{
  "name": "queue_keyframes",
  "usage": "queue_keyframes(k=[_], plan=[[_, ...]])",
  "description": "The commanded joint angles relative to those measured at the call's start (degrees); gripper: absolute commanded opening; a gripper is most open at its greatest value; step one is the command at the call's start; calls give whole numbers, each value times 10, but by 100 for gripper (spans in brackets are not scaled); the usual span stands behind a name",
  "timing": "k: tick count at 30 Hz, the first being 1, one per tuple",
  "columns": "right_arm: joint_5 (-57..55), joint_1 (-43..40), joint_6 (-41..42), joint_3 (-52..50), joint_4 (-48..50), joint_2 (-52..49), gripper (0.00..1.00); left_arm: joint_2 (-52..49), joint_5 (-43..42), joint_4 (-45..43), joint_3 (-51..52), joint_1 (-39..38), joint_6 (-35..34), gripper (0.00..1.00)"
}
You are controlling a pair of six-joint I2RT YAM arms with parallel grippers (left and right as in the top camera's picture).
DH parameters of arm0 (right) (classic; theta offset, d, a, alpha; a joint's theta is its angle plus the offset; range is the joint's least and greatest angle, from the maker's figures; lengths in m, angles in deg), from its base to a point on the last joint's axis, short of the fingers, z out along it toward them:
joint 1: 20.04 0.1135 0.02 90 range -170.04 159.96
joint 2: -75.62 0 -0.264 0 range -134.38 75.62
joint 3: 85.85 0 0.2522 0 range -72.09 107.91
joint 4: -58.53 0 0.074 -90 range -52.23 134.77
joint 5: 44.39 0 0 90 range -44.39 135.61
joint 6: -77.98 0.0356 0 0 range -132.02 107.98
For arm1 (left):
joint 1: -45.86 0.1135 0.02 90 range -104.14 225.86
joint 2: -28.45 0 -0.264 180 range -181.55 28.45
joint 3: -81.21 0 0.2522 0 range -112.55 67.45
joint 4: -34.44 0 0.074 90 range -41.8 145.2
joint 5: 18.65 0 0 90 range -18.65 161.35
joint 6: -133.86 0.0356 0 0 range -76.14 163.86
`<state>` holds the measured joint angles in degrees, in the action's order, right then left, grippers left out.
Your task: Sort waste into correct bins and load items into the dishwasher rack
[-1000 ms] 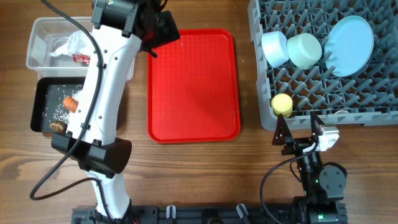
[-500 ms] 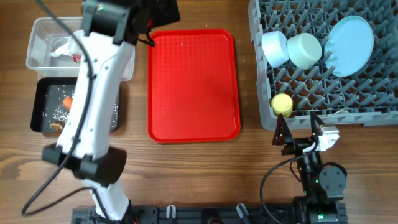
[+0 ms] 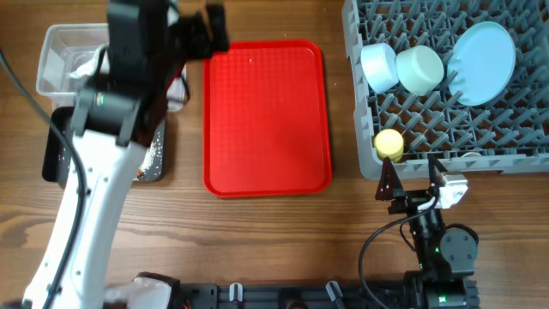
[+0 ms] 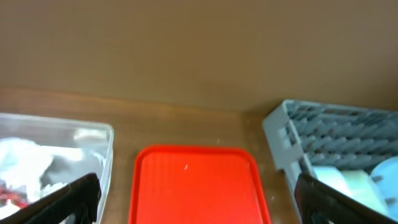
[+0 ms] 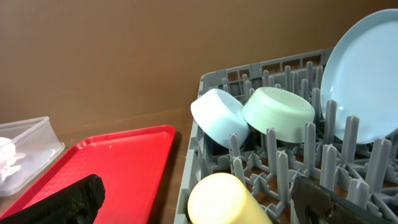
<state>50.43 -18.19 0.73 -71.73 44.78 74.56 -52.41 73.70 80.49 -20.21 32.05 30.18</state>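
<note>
The grey dishwasher rack (image 3: 446, 137) at the right holds the pale blue plate (image 3: 483, 62), the mint bowl (image 3: 420, 69), the pale blue bowl (image 3: 378, 66) and the yellow cup (image 3: 389, 143). My left gripper (image 3: 208, 30) is open and empty, high over the far left corner of the red tray (image 3: 266, 116). The clear tub (image 3: 56, 43) holds white tissue (image 4: 25, 162) and a red wrapper (image 4: 7, 193). My left arm hides most of the black tray (image 3: 53, 159); some rice (image 3: 154, 154) shows. My right gripper (image 3: 412, 182) is open and empty just in front of the rack, facing the cup (image 5: 227, 199). The small brown item and carrot are hidden.
The red tray (image 4: 196, 186) lies bare between the bins and the rack (image 4: 329, 134). The right wrist view also shows the plate (image 5: 364, 74), both bowls (image 5: 278, 112) and the red tray (image 5: 106, 162). Bare wooden table runs along the front.
My left arm has swung left and lifted, so it now covers the black tray and part of the clear tub. Its gripper stays near the tray's far left corner. The right arm has not moved.
</note>
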Motion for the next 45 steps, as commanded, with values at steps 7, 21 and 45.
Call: queue_keyframes(k=[7, 21, 45], plan=[[-9, 2, -6, -1, 2, 3, 100, 332, -77, -220, 475, 90, 12, 100], [-9, 2, -6, -1, 2, 3, 100, 692, -77, -260, 790, 137, 11, 100], [-9, 2, -6, -1, 2, 3, 100, 807, -55, -281, 873, 136, 13, 100]])
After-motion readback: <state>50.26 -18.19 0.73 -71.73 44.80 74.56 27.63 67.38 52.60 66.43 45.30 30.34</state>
